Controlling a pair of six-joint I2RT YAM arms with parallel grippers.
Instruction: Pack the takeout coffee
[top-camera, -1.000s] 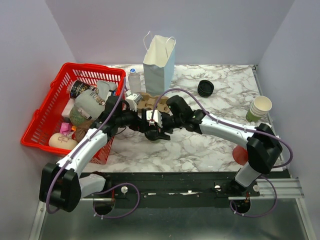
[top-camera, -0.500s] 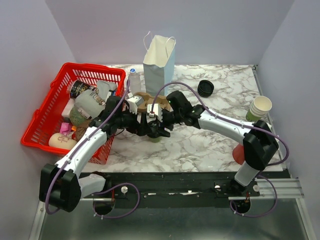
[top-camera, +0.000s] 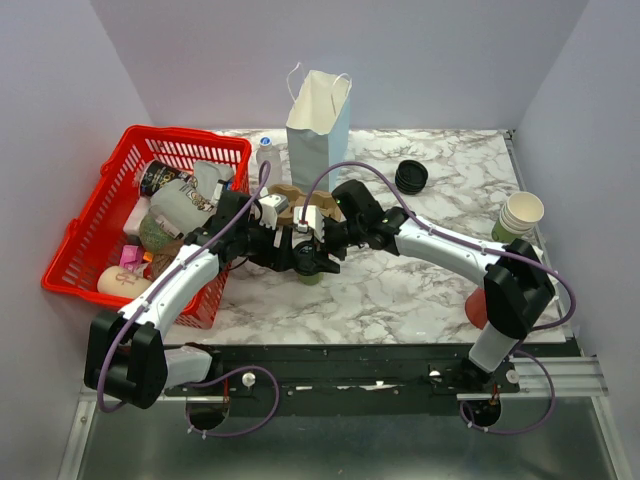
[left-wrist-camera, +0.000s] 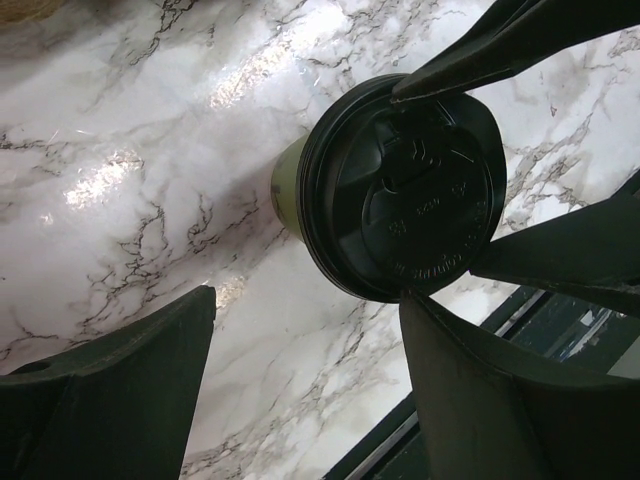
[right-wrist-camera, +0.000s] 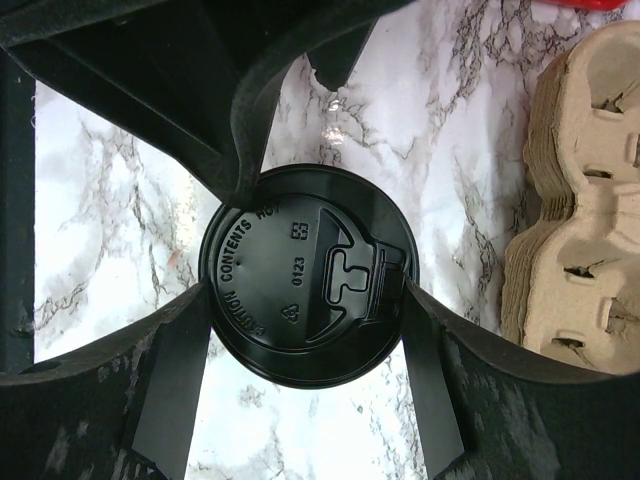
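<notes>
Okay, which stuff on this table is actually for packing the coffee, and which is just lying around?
For the job: takeout coffee; probably the cardboard cup carriers and white paper bag.
Lying about: red basket, stack of green cups, spare black lids, water bottle.

The olive-green takeout coffee (left-wrist-camera: 285, 185) wears a black lid (right-wrist-camera: 305, 290) on the white, grey-veined marble table (top-camera: 400, 297) (a red basket (top-camera: 85, 218) lies left of the cup).
</notes>
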